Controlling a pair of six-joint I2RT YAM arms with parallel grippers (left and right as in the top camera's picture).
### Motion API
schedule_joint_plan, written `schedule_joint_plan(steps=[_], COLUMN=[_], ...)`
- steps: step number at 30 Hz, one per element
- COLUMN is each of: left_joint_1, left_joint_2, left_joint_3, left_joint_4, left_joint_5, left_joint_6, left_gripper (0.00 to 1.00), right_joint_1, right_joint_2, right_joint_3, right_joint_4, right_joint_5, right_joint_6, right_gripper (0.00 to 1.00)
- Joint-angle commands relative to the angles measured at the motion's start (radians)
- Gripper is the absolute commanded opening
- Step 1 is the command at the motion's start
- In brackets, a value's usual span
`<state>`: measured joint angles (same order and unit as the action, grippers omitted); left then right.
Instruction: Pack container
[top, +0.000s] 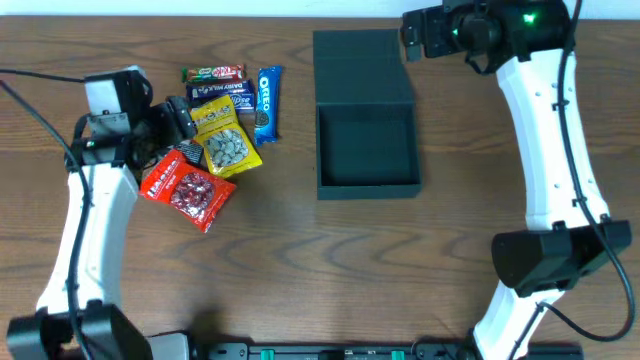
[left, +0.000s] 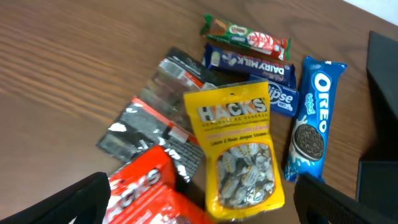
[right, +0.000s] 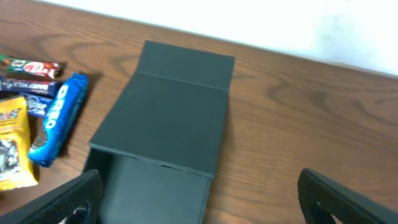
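Note:
The container (top: 367, 150), a dark teal-black square box, lies open at the table's middle, with its flap lid (top: 362, 65) folded back flat behind it. Its inside shows nothing in it. My right gripper (top: 413, 37) hovers open by the lid's far right corner; in the right wrist view its fingers (right: 69, 198) are high above the lid (right: 168, 112) and box edge. My left gripper (top: 183, 130) stands open over a snack pile: a yellow Hacks bag (left: 239, 149), a red Hacks bag (left: 146, 190), an Oreo pack (left: 313, 118), a KitKat bar (left: 245, 35) and a Dairy Milk bar (left: 249, 62).
A black and silver packet (left: 152, 115) lies partly under the two Hacks bags. The container's edge (left: 382, 74) shows at the right of the left wrist view. Bare wooden table (top: 330, 270) stretches in front of the box and snacks.

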<state>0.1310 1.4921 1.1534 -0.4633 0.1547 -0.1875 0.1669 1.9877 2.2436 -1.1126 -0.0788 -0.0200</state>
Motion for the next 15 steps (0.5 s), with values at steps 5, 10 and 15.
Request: schedule_joint_plan(steps=[5, 10, 15], left_joint_1=[0.0, -0.058, -0.154], left_joint_2=[0.081, 0.153, 0.238], left_joint_3=[0.016, 0.016, 0.016], left_joint_4=[0.006, 0.009, 0.043], left_joint_5=[0.105, 0.065, -0.06], left_joint_6=[0.053, 0.053, 0.072], left_gripper=[0.96, 0.95, 0.95], right_joint_1=[-0.018, -0.018, -0.018], right_joint_2=[-0.023, -0.022, -0.022], right_joint_3=[-0.002, -0.006, -0.007], right_joint_4=[-0.003, 0.004, 0.011], right_joint_5=[-0.004, -0.004, -0.003], right_joint_6=[-0.016, -0.016, -0.02], right_gripper=[0.99, 0.99, 0.99])
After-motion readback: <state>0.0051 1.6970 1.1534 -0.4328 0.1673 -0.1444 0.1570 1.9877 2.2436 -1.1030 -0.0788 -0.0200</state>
